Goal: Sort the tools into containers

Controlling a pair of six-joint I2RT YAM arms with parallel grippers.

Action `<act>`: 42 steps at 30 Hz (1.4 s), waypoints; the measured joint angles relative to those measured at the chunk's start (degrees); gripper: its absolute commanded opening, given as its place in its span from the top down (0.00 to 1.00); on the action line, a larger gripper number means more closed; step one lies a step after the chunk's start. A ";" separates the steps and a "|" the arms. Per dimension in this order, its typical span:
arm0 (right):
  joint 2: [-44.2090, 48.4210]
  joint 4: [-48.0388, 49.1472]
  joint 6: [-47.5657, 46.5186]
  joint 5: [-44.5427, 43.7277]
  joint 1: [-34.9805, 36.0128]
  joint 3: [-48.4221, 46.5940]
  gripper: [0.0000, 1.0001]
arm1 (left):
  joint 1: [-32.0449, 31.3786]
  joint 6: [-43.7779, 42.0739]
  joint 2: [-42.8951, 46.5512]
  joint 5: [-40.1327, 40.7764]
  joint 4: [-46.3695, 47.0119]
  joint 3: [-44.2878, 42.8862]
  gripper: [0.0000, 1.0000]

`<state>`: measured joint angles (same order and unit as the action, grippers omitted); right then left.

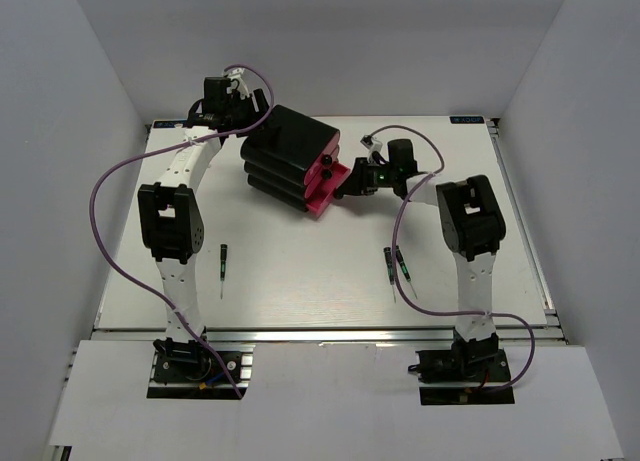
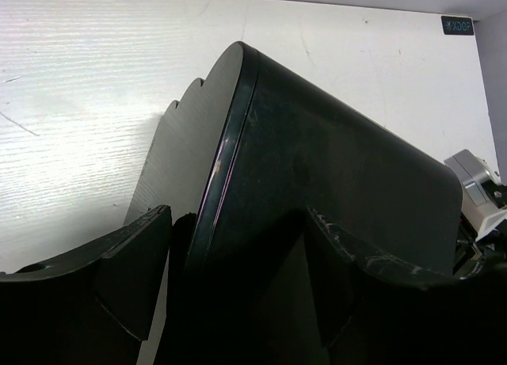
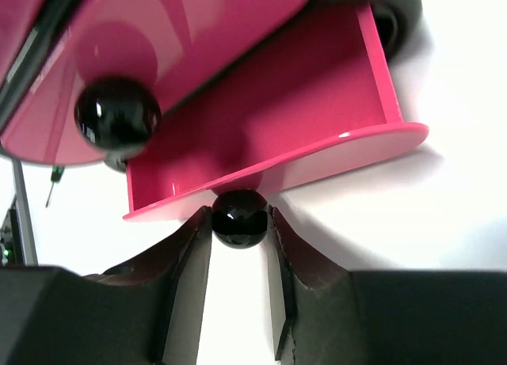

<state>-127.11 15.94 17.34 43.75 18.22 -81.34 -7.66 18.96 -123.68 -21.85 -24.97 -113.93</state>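
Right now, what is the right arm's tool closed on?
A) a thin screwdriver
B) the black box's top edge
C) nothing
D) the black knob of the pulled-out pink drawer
D: in the right wrist view, the fingers of the right tool press both sides of the black knob on the open pink drawer.

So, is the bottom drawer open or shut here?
Open. The bottom drawer sticks out past the drawer above, its floor exposed; the right gripper pinches its knob.

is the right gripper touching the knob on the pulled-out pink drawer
Touching. The right wrist view shows the right gripper closed on the black knob, both fingers pressed against its sides with no gap.
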 measured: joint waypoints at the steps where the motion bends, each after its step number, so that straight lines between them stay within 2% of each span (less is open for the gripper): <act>1: 0.81 -0.17 -0.42 -0.04 -0.22 1.09 0.77 | 0.00 0.04 0.00 -0.09 0.00 0.02 0.24; 16: 9.57 -10.43 -9.49 0.13 -4.15 10.58 0.76 | 0.00 0.17 0.00 -0.63 0.15 0.24 0.24; 19: 10.86 -11.96 -11.39 0.22 -4.50 11.74 0.57 | 0.04 0.20 0.00 -0.59 0.11 0.24 0.22; 20: 11.30 -12.87 -12.17 0.24 -4.52 11.82 0.47 | 0.07 0.24 0.00 -0.24 0.00 0.20 0.22; 22: 12.59 -15.34 -14.16 0.68 -4.61 11.82 0.37 | 0.09 0.74 0.04 0.28 -0.42 0.17 0.20; 28: 20.90 -21.49 -21.73 1.57 -4.76 11.82 0.34 | 0.76 2.80 3.02 8.24 -4.07 1.33 0.19; 30: 24.20 -23.28 -24.61 1.38 -5.03 11.87 0.37 | 1.36 3.85 5.31 12.72 -5.86 3.04 0.24; 31: 25.77 -24.13 -26.12 1.14 -5.20 12.02 0.47 | 1.64 4.46 6.78 14.88 -6.47 4.39 0.27; 33: 29.73 -24.83 -29.97 -1.31 -5.49 13.79 0.78 | 2.01 6.54 11.30 18.75 -7.61 9.20 0.53; 34: 32.41 -24.52 -31.52 -3.23 -5.60 16.17 1.00 | 2.25 7.39 14.43 20.68 -7.76 13.05 0.65; 35: 35.23 -24.65 -33.29 -4.96 -5.70 18.71 1.00 | 2.47 8.24 18.16 22.34 -8.48 17.22 0.83; 37: 41.13 -25.59 -35.71 -9.18 -5.81 24.06 1.00 | 2.25 9.46 26.49 25.35 -10.34 26.32 0.93; 38: 43.41 -26.47 -36.81 -10.60 -5.86 25.99 0.99 | 1.84 9.97 30.05 26.53 -11.98 29.62 0.94; 39: 45.55 -27.85 -38.12 -11.93 -5.88 27.63 0.87 | 0.98 10.34 33.81 27.76 -13.75 32.92 0.92; 40: 46.97 -28.96 -38.86 -12.63 -5.88 28.63 0.65 | -0.09 10.60 37.18 28.89 -15.13 35.95 0.87; 41: 48.57 -30.08 -39.56 -13.25 -5.90 29.86 0.53 | -1.29 10.95 40.06 29.68 -16.41 38.71 0.78; 42: 49.92 -31.06 -40.13 -13.68 -5.90 30.95 0.44 | -2.89 11.69 42.97 30.51 -18.40 41.46 0.55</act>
<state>-77.19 -15.11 -22.79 30.06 12.32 -50.39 -10.55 30.65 -80.71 8.67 -43.38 -72.47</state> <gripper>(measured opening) 0.400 0.193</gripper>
